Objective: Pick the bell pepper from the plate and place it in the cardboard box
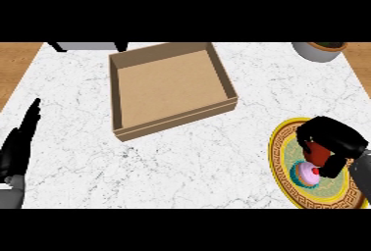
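A red bell pepper (316,153) sits on the gold-rimmed patterned plate (279,147) at the lower right of the head view. My right hand (334,137) hangs over the plate with its fingers curled round the pepper, hiding most of it. The open cardboard box (170,86) lies at the upper middle of the marble counter, its brown floor bare. At the left edge my left hand (20,142) rests open, fingers straight and pointing up, well away from the box.
A small pink and teal cupcake (307,175) sits on the same plate just below the pepper. A grey pot (319,50) stands at the counter's far right corner. A dark chair frame (87,46) shows at the top left.
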You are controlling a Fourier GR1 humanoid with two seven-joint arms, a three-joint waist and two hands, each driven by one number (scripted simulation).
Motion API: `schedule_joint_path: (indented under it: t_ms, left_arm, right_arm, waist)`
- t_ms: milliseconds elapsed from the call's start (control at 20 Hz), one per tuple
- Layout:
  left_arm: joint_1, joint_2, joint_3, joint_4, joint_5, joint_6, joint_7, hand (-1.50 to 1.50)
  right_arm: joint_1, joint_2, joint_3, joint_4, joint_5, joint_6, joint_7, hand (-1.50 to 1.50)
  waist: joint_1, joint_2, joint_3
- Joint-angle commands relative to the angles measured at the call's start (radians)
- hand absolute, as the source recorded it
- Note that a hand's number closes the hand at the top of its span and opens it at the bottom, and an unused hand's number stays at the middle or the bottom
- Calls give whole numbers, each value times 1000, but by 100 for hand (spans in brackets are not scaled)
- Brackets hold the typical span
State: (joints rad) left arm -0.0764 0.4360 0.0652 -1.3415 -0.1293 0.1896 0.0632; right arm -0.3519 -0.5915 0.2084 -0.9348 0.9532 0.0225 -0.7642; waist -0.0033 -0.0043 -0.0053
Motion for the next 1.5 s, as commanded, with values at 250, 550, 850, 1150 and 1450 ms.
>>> schedule_joint_path:
  t_ms: [250, 550, 850, 1150, 1450]
  left_arm:
    - [41, 20, 47, 25, 12, 13, 7, 0]
    - [36, 12, 25, 15, -4, 10, 2, 0]
    - [-4, 23, 21, -4, -8, -5, 37, 0]
    - [-18, -20, 7, 15, -5, -20, -1, 0]
    - [-42, -16, 8, 40, -29, -32, -18, 0]
  right_arm:
    - [68, 228, -205, -51, -15, -150, 702, 150]
    - [-16, 388, -153, -317, 136, -253, 1076, 150]
    - [-91, 557, 64, -602, 386, -143, 1365, 150]
    - [-319, 589, 143, -663, 282, 81, 1605, 150]
    - [-565, 591, 89, -388, 123, -136, 1670, 150]
  waist:
    - [-76, -29, -3]
    - [-50, -28, -3]
    - [-24, -16, 1]
    - [13, 2, 4]
    - [25, 9, 5]
